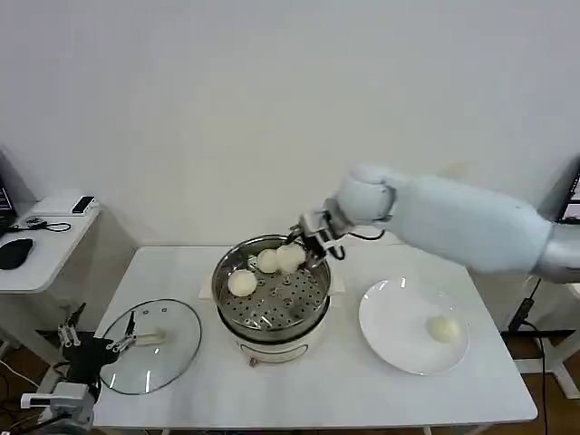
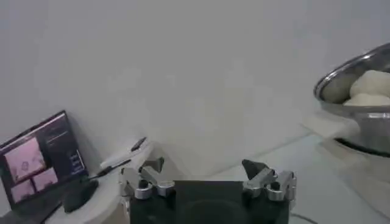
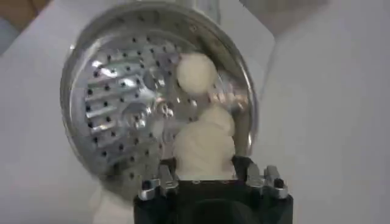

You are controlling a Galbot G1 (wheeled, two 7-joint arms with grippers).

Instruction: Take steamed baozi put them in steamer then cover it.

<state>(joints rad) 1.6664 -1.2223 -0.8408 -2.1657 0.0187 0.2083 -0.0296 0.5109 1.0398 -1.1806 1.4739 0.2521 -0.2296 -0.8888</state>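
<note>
A: Head view, item one: the steamer (image 1: 272, 304) is sitting mid-tabletop (image 1: 299, 390) with its perforated tray exposed. What is lying in it?

B: Two baozi are resting on the tray, one at the near-left (image 1: 242, 283) and one at the back (image 1: 266, 261). A third baozi (image 1: 290, 258) is being held over the back rim by the right gripper (image 1: 304, 246).

A: Fingers on that one?

B: In the right wrist view the fingers (image 3: 159, 176) are clenching either side of the held baozi (image 3: 204, 146); its lower part is hidden behind the gripper body. Another bun (image 3: 196, 72) is lying beyond it on the tray, and the steamer's near rim (image 3: 85, 158) is partly cut off.

A: Item two: the fourth baozi?

B: It is lying alone (image 1: 443, 328) on the white plate (image 1: 385, 317), to the right of the steamer.

A: Item three: the cover?

B: The cover (image 1: 149, 344) is lying flat on the tabletop, left of the steamer, handle up.

A: And the left gripper?

B: The left gripper (image 1: 120, 343) is hovering at the cover's left edge, fingers (image 2: 141, 182) spread wide and holding nothing. Its wrist view is catching only a cropped edge of the steamer (image 2: 359, 91).
</note>
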